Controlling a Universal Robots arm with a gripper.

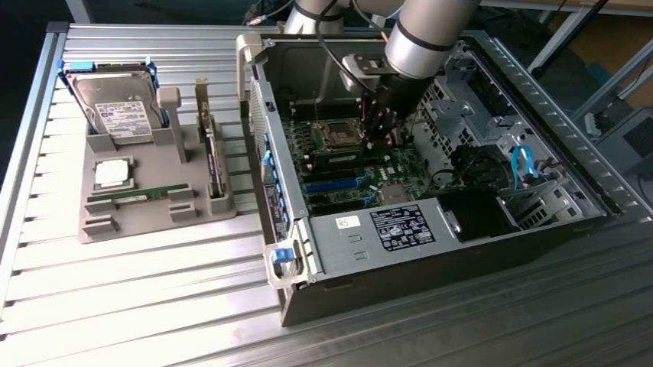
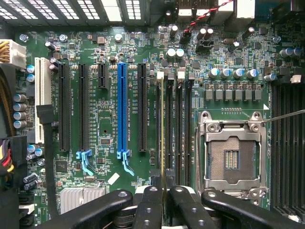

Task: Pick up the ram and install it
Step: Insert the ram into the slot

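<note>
My gripper [image 2: 163, 191] is shut on the ram [image 2: 162, 129], which I see edge-on as a thin yellowish-green line. The stick stands upright along the first of the black memory slots [image 2: 178, 129], beside the empty processor socket [image 2: 232, 155]. I cannot tell whether it is fully seated. In the exterior view the gripper [image 1: 383, 134] reaches down into the open computer case [image 1: 429, 237], over the motherboard [image 1: 352, 172]. Another green stick [image 1: 138, 195] lies in the grey parts tray [image 1: 153, 222] on the exterior view's left.
The tray also holds a hard drive [image 1: 115, 107], a square silver processor [image 1: 112, 174] and an upright dark expansion card [image 1: 211, 157]. A blue slot [image 2: 122, 109] and black expansion slots [image 2: 64, 107] run beside the memory slots. The case walls, power supply [image 1: 403, 225] and cables [image 1: 525, 164] close in around the arm.
</note>
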